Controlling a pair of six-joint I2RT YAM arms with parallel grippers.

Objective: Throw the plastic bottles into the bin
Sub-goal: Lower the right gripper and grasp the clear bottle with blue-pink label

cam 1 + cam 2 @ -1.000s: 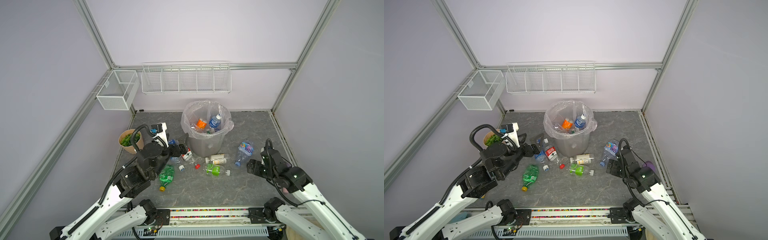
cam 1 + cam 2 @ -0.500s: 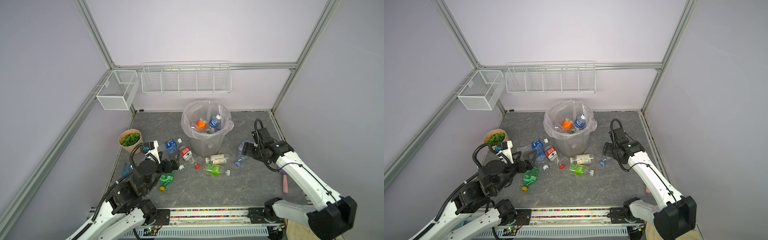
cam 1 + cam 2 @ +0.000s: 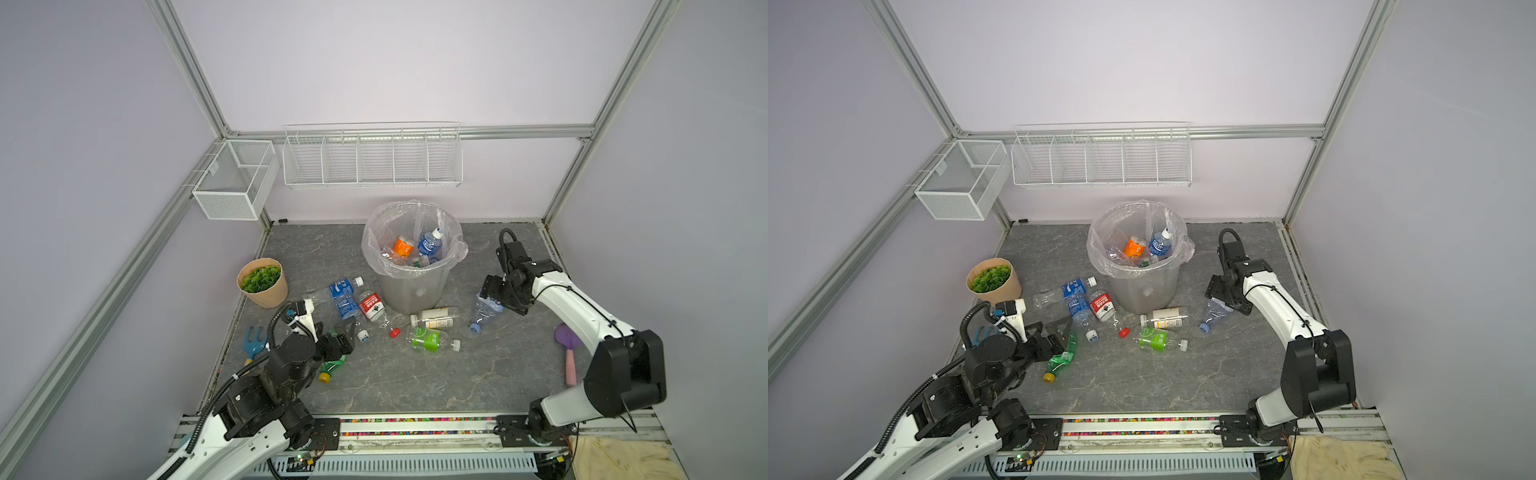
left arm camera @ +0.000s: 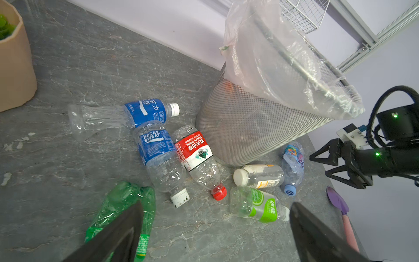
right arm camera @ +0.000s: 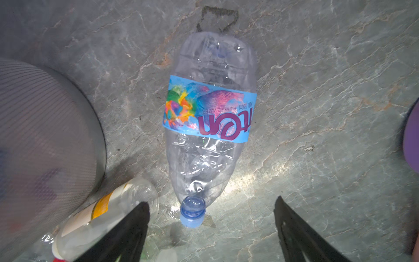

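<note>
On a grey marbled counter (image 3: 415, 382), a round grey wire-mesh bin lined with a clear bag (image 3: 409, 291) was pictured partly filled. An orange-labelled bottle (image 3: 403, 246) and a blue-labelled bottle (image 3: 430, 243) were lodged inside, while seven more plastic bottles were strewn flat around its foot. The right end effector (image 3: 491, 293) was poised directly over a crushed clear bottle with a sky-blue, rainbow-splashed label and blue cap (image 5: 208, 118), which was laid just beside the bin. Its jaws were spread wide to either side of the capped neck, apparently lined up for a pick, and nothing was pinched. The left end effector (image 4: 216, 208) was likewise spread wide and empty. One of its fingers was seen across a crumpled green bottle with a yellow cap (image 3: 334, 365), judged its likely target, though contact could not be told.
</note>
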